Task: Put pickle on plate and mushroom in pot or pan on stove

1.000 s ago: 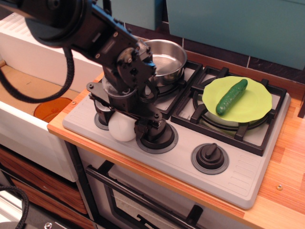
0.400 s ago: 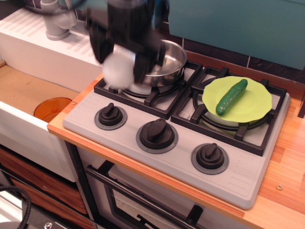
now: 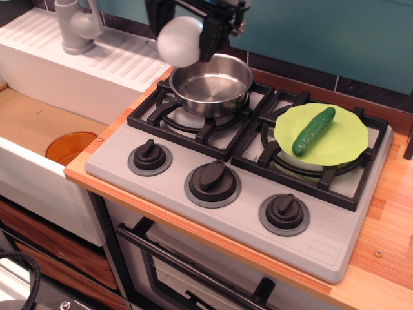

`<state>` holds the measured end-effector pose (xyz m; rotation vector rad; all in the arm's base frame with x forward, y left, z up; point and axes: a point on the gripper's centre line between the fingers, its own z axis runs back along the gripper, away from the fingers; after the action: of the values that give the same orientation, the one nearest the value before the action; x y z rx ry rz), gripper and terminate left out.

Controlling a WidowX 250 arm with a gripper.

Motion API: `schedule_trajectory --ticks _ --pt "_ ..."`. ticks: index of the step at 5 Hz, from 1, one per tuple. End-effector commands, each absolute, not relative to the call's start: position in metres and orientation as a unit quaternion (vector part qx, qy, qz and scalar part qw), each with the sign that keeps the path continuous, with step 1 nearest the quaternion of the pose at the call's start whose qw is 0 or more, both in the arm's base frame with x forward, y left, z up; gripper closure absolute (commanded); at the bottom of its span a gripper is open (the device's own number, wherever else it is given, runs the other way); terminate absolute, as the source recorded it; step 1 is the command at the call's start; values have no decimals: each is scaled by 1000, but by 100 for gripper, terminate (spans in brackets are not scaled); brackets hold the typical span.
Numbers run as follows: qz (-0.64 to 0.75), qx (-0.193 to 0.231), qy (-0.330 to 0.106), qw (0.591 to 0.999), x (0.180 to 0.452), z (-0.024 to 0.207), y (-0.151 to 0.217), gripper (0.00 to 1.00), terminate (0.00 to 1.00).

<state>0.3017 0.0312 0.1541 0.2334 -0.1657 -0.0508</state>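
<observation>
My gripper (image 3: 187,35) is at the top of the view, shut on the white mushroom (image 3: 180,41), holding it in the air just above the left rim of the steel pan (image 3: 210,84). The pan sits empty on the left burner of the grey stove (image 3: 245,194). The dark green pickle (image 3: 313,131) lies on the lime-green plate (image 3: 345,145), which rests on the right burner. Most of the arm is cut off by the top edge.
Three black knobs (image 3: 212,179) line the stove's front. A white sink unit with a grey tap (image 3: 75,24) stands at the left, with an orange disc (image 3: 70,146) in the basin below. A wooden counter (image 3: 393,226) runs to the right.
The gripper lifted the mushroom from beside the left knobs, carried it up and back, and now holds it above the pan's left rim. The pickle and plate have not moved.
</observation>
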Motion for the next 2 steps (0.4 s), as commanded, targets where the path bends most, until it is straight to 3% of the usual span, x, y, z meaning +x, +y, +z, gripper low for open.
schedule_trajectory --ticks 1,2 --pt "-27 117 -120 985 356 158 29 100 0" --pt "-29 111 -129 985 369 146 29 100 0"
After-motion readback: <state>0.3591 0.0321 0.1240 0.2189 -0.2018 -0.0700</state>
